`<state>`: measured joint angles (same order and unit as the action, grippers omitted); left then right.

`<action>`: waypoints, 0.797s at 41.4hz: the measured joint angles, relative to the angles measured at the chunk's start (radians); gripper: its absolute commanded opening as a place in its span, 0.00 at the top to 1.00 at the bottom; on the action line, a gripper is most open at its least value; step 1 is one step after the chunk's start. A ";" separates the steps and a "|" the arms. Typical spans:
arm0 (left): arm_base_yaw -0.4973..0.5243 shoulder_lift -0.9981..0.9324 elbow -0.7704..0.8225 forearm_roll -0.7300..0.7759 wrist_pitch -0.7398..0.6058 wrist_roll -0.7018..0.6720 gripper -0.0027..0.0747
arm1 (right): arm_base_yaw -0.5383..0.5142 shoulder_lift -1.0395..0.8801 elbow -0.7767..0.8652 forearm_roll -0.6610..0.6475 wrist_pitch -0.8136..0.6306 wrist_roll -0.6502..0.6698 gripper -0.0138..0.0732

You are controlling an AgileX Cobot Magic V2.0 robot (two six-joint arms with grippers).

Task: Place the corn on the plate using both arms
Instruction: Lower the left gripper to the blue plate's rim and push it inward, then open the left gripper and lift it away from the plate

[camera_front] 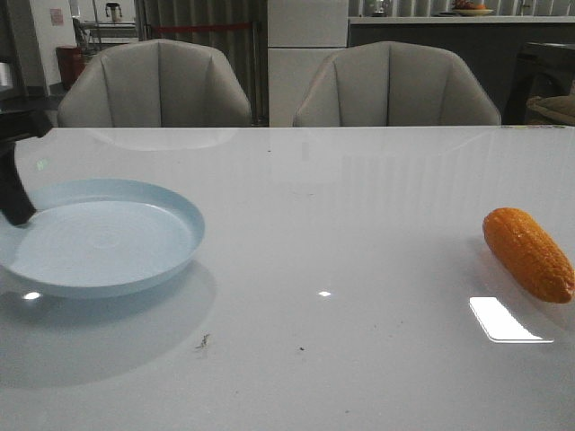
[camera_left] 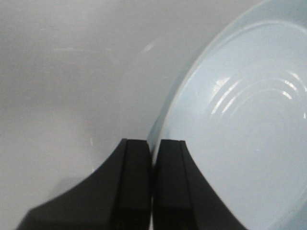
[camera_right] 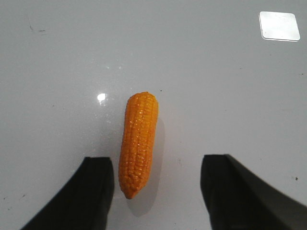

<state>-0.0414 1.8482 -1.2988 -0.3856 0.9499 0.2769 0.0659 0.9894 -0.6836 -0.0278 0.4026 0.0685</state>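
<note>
Left tool [camera_left: 152, 158] is pinched tight on the rim of the pale blue plate [camera_front: 171, 260], which looks lifted a bit off the table [camera_front: 341, 233] (hard to be sure from the shadow). Right tool [camera_right: 158, 179] hangs spread wide over the orange corn [camera_right: 136, 143], lying flat far right, tapered end between the fingers.

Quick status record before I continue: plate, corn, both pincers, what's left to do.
plate: pale blue plate, near left of the table, nothing on it
left pincer: left pincer shut on the plate's rim
corn: orange corn lying on the table at far right, away from the plate
right pincer: right pincer open, fingers either side of the corn's tapered end, apparently above it
remaining: corn not yet gripped or on the plate
</note>
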 measured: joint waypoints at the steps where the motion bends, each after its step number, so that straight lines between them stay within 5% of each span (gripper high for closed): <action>1: -0.013 0.000 0.000 -0.008 0.005 0.003 0.84 | 0.000 0.000 0.000 0.000 0.000 0.000 0.26; 16: -0.274 0.000 -0.006 -0.159 -0.101 0.010 0.84 | 0.000 0.000 0.000 0.002 0.004 0.000 0.26; 33: -0.340 0.093 -0.008 -0.240 -0.233 -0.032 0.84 | 0.000 0.000 0.000 0.004 0.012 0.000 0.26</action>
<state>-0.3809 1.9414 -1.3068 -0.6258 0.7173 0.2454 0.0659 0.9894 -0.6836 -0.0240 0.4146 0.0685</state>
